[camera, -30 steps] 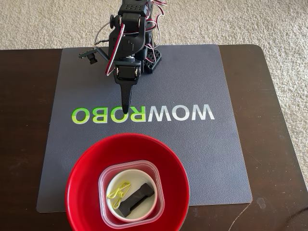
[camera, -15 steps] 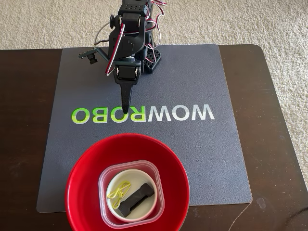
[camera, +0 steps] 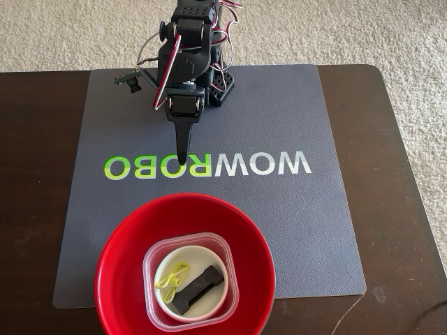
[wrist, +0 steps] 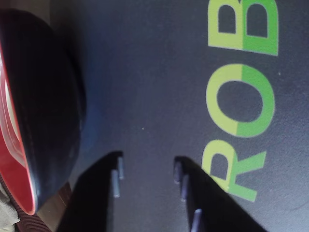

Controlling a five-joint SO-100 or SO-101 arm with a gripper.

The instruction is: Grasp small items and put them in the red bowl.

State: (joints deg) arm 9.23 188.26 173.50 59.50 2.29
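Fixed view: the red bowl (camera: 119, 279) sits on the near edge of the grey mat (camera: 293, 230), its bottom rim cut off by the frame. Nested inside it is the clear square plastic tub (camera: 155, 262), which holds the small white round bowl (camera: 209, 252); the black bone-shaped piece (camera: 199, 287) and yellow-green looped band (camera: 173, 274) lie in that white bowl. The gripper (camera: 183, 158) hangs over the mat lettering, beyond the red bowl. Wrist view shows the fingers (wrist: 116, 181) parted, holding nothing, with the red bowl's dark outer wall visible.
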